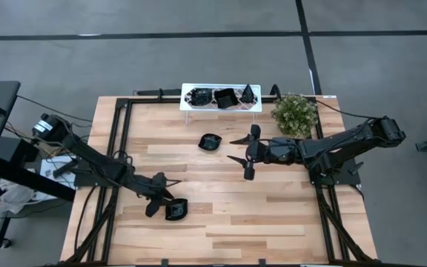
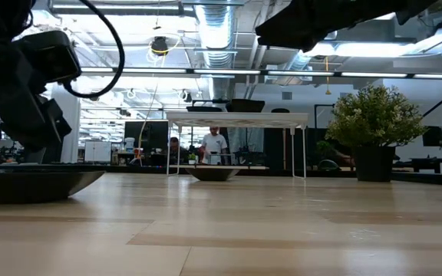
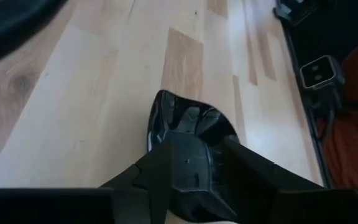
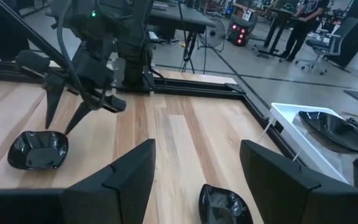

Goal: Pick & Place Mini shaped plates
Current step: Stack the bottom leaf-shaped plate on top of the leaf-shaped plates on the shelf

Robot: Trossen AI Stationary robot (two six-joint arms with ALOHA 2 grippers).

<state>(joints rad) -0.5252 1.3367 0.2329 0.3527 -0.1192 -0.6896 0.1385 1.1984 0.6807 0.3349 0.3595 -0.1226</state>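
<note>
A square black mini plate [image 1: 176, 211] rests flat on the wood near the table's front; it also shows in the left wrist view [image 3: 182, 118] and the right wrist view [image 4: 37, 149]. My left gripper [image 1: 161, 202] [image 4: 59, 129] stands open at its left rim, slanting down. A second mini plate [image 1: 210, 142] [image 4: 225, 205] lies mid-table. My right gripper [image 1: 245, 152] [image 4: 197, 149] hovers open just to its right, above the table. Three more black plates sit in the white tray [image 1: 221, 97] at the far edge. My left gripper [image 3: 210, 149] comes at the square plate's left rim [image 3: 160, 134], slanting down from the table's left. One finger [image 3: 185, 171] shows over the plate's inside and the other [image 3: 260, 174] outside it. Whether either finger touches the plate, I cannot tell.
A small green plant [image 1: 295, 113] in a dark pot stands at the far right, beside the tray and behind the right arm. The tray [image 2: 236, 119] stands on thin legs. Black frame rails run along the table's left and right sides. Bare wood lies between the two plates.
</note>
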